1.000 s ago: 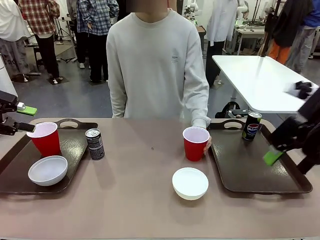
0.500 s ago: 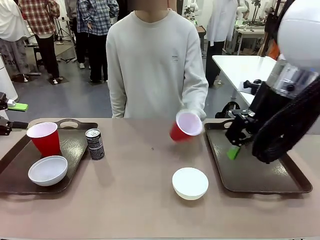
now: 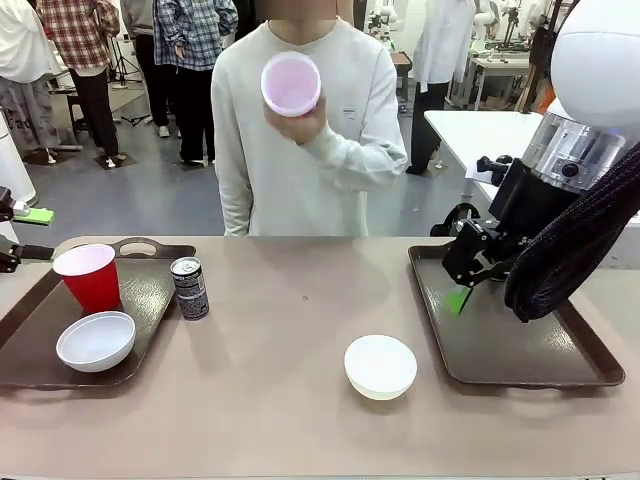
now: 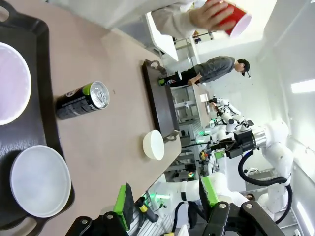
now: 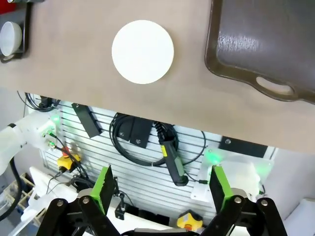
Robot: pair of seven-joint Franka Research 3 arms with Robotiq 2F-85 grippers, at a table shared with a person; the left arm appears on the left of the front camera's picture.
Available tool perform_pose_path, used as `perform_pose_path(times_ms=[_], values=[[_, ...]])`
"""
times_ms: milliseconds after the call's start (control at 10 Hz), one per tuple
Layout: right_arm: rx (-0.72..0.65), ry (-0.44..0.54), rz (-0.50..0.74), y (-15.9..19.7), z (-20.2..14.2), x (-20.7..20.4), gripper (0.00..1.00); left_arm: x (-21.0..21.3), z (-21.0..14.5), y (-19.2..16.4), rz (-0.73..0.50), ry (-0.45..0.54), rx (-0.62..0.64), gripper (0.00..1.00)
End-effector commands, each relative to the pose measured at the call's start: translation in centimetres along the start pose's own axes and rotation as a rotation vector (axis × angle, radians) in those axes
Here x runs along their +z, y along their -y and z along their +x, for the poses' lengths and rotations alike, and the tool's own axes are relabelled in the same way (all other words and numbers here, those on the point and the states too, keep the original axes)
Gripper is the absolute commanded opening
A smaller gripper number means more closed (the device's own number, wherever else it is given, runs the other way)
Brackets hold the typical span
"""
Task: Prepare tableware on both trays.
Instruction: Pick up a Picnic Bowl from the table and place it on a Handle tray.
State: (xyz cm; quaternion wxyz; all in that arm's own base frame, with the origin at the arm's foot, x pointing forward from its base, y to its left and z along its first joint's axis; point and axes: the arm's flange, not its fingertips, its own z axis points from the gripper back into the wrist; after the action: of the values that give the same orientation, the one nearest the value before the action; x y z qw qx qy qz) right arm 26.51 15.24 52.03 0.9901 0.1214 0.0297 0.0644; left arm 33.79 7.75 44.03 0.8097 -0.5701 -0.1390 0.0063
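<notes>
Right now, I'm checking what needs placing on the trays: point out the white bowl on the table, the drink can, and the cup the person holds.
white bowl (image 3: 380, 365): front view, its pale inside.
drink can (image 3: 189, 290): front view, its printed side wall.
red cup (image 3: 291, 82): front view, its white inside.

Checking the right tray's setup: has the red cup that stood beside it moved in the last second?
Yes. The person's hand has lifted that red cup off the table, up and left of the right tray, to chest height.
</notes>
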Motion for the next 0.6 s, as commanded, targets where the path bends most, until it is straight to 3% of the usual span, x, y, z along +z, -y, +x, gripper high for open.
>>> perform_pose_path(times_ms=[0,200,500], values=[[0.015,0.027,-0.035,-0.6,0.6,-0.9,1.00,0.0,0.1,0.0,-0.017,0.009,-0.006,0.72],[-0.004,0.086,-0.143,-2.4,4.0,-3.8,1.00,0.0,0.1,0.0,-0.017,0.009,-0.006,0.72],[0.025,0.075,-0.214,-3.7,8.4,-8.0,1.00,0.0,0.1,0.0,-0.017,0.009,-0.006,0.72]])
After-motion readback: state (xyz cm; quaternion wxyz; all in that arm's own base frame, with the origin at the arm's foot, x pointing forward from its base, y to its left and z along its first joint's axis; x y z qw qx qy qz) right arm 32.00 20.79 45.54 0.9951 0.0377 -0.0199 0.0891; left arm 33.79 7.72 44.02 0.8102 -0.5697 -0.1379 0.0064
